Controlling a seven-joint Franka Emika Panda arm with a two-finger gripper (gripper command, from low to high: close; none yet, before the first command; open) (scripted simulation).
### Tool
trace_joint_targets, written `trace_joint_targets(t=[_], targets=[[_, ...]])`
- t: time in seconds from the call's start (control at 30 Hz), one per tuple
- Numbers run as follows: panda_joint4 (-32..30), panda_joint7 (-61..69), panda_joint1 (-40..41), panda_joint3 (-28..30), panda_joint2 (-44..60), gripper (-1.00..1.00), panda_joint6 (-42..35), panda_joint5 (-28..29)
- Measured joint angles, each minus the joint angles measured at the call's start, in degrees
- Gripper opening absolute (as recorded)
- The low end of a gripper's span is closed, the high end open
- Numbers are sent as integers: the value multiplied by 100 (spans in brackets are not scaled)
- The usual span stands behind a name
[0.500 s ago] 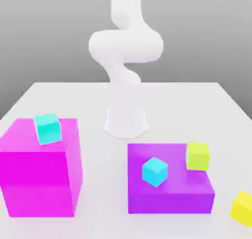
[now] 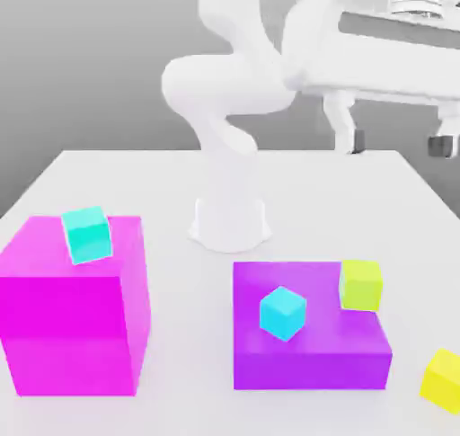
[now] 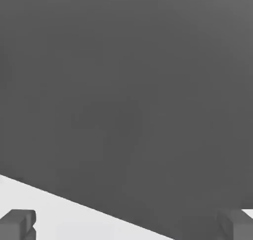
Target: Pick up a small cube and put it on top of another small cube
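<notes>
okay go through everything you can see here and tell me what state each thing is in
gripper: open, empty, high above the table
yellow cube: on the table, at the exterior view's right
cyan cube: on the purple block
lime cube: on the purple block's back corner
turquoise cube: on the magenta block

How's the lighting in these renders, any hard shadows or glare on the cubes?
Exterior view: flat, even light, no glare; the yellow cube and cyan cube show only face-to-face shading, and the purple block has a darker front face. No hard cast shadows on the white table. Hand view: uniform grey backdrop, the open gripper has dull grey fingertips without highlights.
</notes>
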State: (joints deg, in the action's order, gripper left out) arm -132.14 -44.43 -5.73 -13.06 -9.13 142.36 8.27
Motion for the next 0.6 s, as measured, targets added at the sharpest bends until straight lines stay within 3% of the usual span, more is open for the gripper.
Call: trace_joint_targets(t=[0.43,0.6], targets=[[-32,176,-881,-520,2674,0,792,502],[141,-85,-1296,-158,3706,0,1464,928]])
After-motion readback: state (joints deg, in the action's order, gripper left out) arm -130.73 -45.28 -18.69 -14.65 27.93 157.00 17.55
